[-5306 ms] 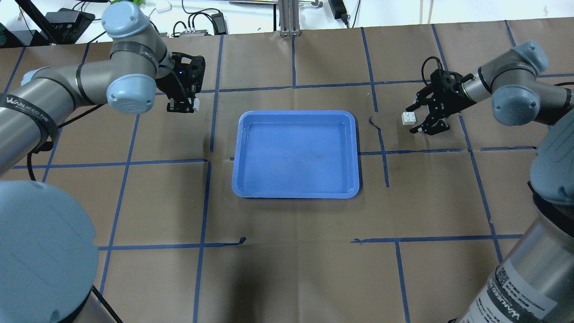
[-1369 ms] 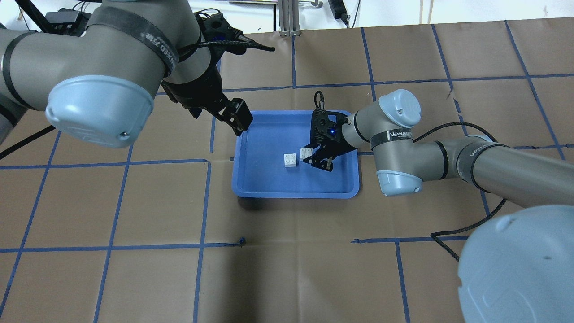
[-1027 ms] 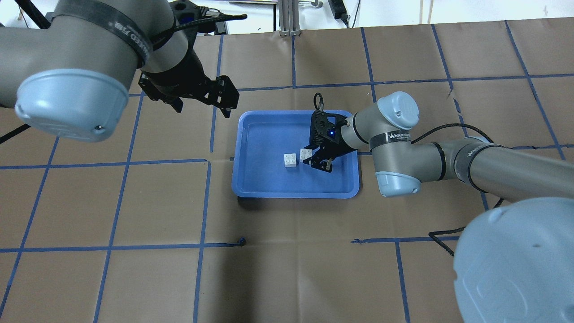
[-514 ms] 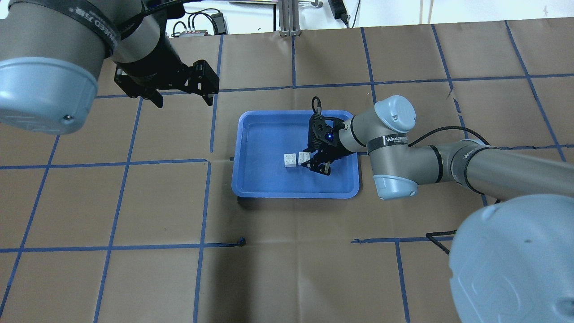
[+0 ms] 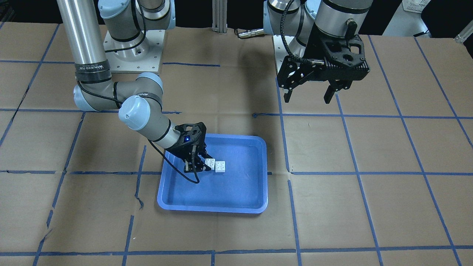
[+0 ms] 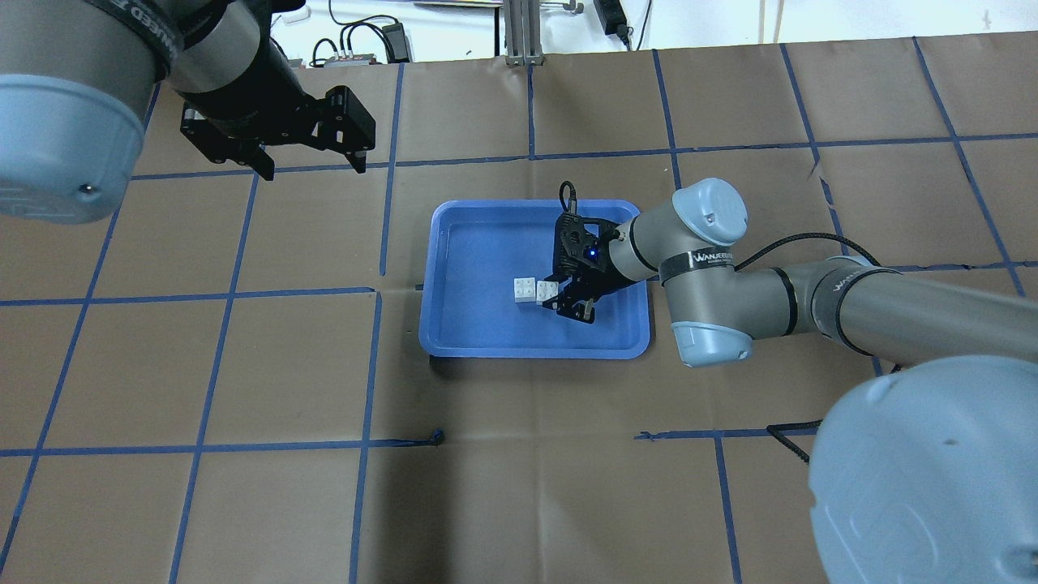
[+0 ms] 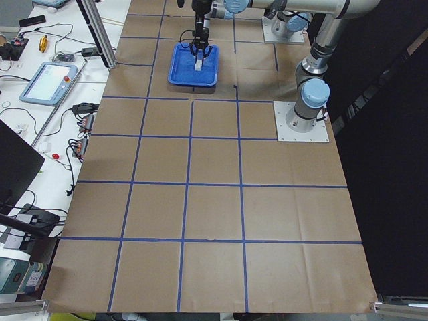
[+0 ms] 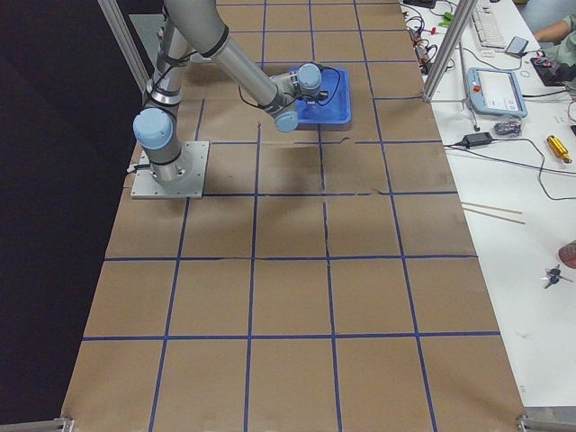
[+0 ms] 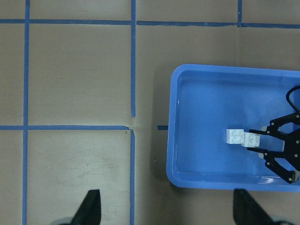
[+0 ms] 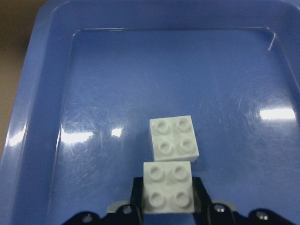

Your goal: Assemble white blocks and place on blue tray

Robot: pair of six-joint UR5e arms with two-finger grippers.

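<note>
The blue tray (image 6: 454, 324) lies mid-table. One white block (image 6: 525, 289) rests studs-up on its floor. My right gripper (image 6: 558, 297) is shut on the second white block (image 6: 548, 290), held studs-up low in the tray right beside the first. In the right wrist view the held block (image 10: 168, 185) sits between the gripper (image 10: 168, 202) finger pads, its edge against the loose block (image 10: 173, 137); I cannot tell if they touch. My left gripper (image 6: 308, 158) is open and empty, raised above the table past the tray's far left corner. It also shows in the front view (image 5: 312, 95).
Brown paper with blue tape lines covers the table (image 6: 519, 454). The right arm's wrist (image 6: 709, 268) hangs over the tray's right rim. In the left wrist view the tray (image 9: 187, 140) is at the right, with both blocks (image 9: 235, 136) in it.
My right gripper has slid its block left until it is next to the loose block. My left arm has drawn back up and left, away from the tray, its gripper empty.
</note>
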